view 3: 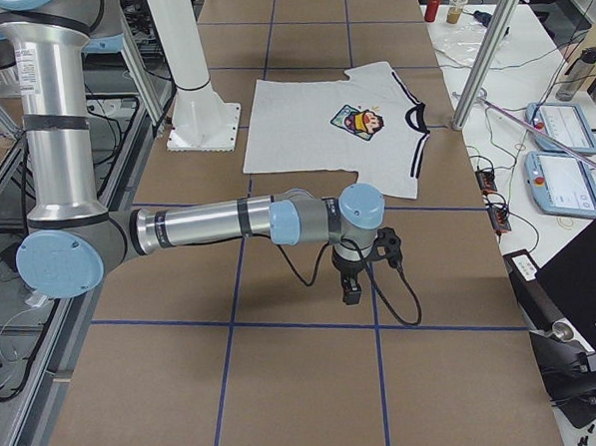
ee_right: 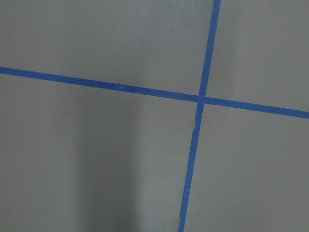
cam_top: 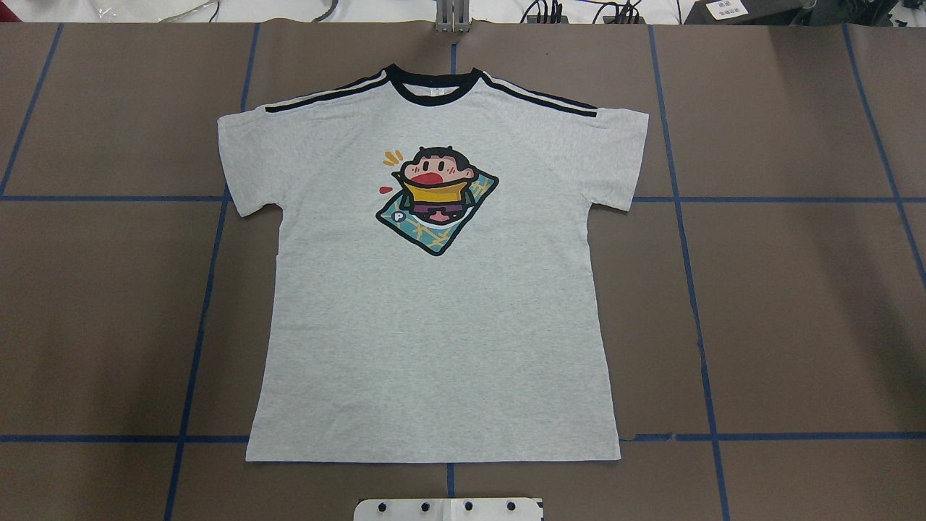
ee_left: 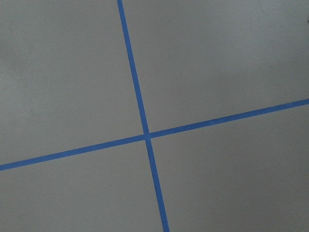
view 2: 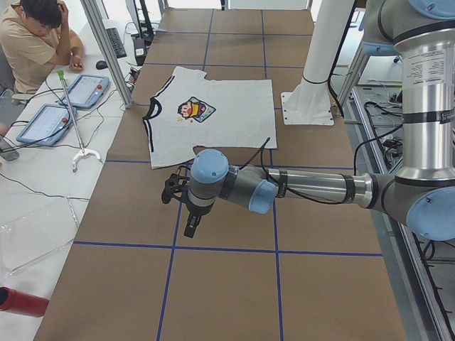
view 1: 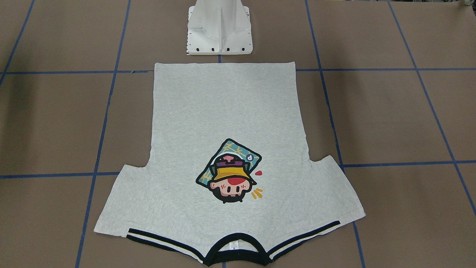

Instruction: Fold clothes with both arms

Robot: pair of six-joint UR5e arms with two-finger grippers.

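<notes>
The light heather-grey short-sleeved T-shirt (cam_top: 434,325), with its black collar, black shoulder stripes and cartoon-head print, lies flat and print-up in the middle of the brown paper-covered tabletop (cam_top: 796,289). Its hem is near the white pedestal (view 1: 219,29) and its collar is on the far side. Nothing is folded yet.

The 2 silver-grey tubular arms reach out well above bare tabletop, well apart from the T-shirt: the left arm (view 2: 313,186) off its left sleeve side, the right arm (view 3: 208,226) off the right. Each wrist camera sees only a crossing of blue tape lines (ee_left: 145,135). I cannot tell whether either arm's jaws are spread or pressed together.

The likely risks come from the grasp. If the jaws pinch only the top layer, the front would peel off the back. If the 2 arms take unmatched points or lift unevenly, the fold would skew. Dragging rather than lifting would probably bunch the thin cloth.
</notes>
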